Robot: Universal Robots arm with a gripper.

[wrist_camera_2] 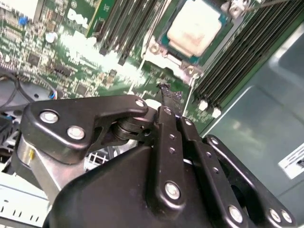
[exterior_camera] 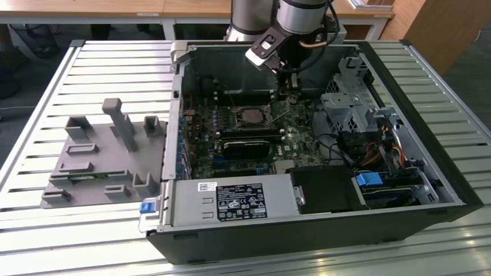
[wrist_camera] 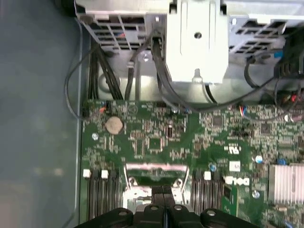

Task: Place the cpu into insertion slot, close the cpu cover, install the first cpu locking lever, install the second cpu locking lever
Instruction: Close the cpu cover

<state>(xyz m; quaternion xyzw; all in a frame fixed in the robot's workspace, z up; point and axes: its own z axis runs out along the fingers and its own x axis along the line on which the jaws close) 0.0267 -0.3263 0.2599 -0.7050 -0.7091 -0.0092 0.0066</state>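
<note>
the cpu [wrist_camera_2: 195,24] sits in the insertion slot [exterior_camera: 234,118] on the green board [wrist_camera: 156,137], inside the open case [exterior_camera: 429,172] on the slatted bench [exterior_camera: 92,63]. in the second wrist view a silver frame edge, likely the cpu cover [wrist_camera_2: 164,51], runs along the chip. whether it lies fully flat is hard to tell from that angle.

the tool [wrist_camera_2: 167,97] is narrow, its fingers pressed together with nothing visible between them. its tip hangs low over the board, just beside the slot's corner and near a thin wire lever [wrist_camera_2: 191,95].

the risks i would judge from here:
- the lever is thin and springy, so a closed tip pushing it could slide off and let it snap back.
- a tip that slides off could land on the small parts nearby or on the memory slots [wrist_camera_2: 237,52] beside the socket.
- if the cover is not seated flat, pressing a lever down could load the chip unevenly against the socket contacts.
- loose cables [wrist_camera: 161,76] hang near the arm's path and could snag.
</note>
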